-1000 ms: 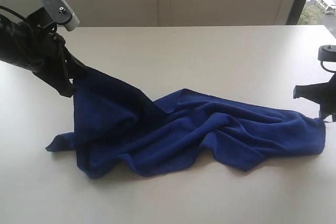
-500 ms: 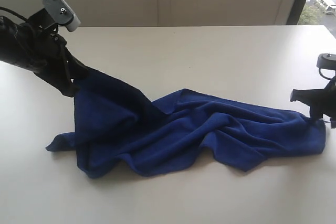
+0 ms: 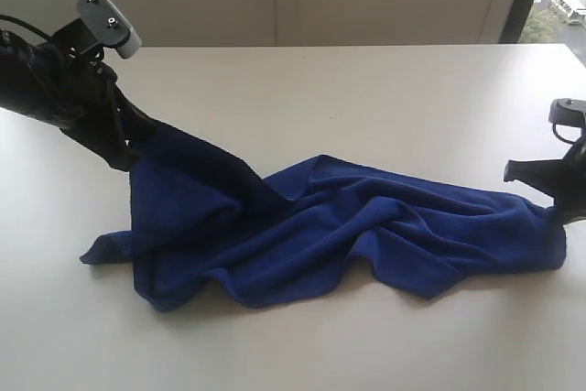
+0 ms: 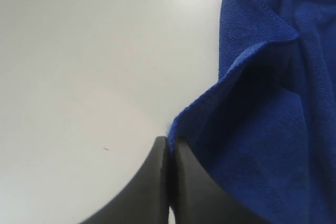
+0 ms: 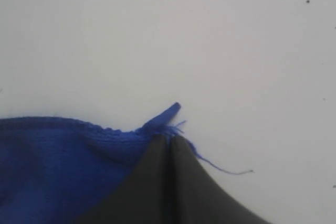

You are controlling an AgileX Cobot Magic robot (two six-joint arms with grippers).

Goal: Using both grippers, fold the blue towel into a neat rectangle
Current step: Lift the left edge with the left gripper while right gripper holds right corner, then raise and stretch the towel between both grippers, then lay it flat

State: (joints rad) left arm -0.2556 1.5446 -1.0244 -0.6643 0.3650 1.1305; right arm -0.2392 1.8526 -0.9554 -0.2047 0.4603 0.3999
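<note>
Blue towel (image 3: 366,235) crumpled, L gripper (image 3: 124,157) & R gripper (image 3: 560,212) jaws each pinching a corner; grasp step looks done, next prob. lift & pull taut.

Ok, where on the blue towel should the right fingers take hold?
The frayed corner at the right end of the blue towel, approached from the right: it lies flat, clear of the bunched middle. The right fingers are shut on it.
</note>
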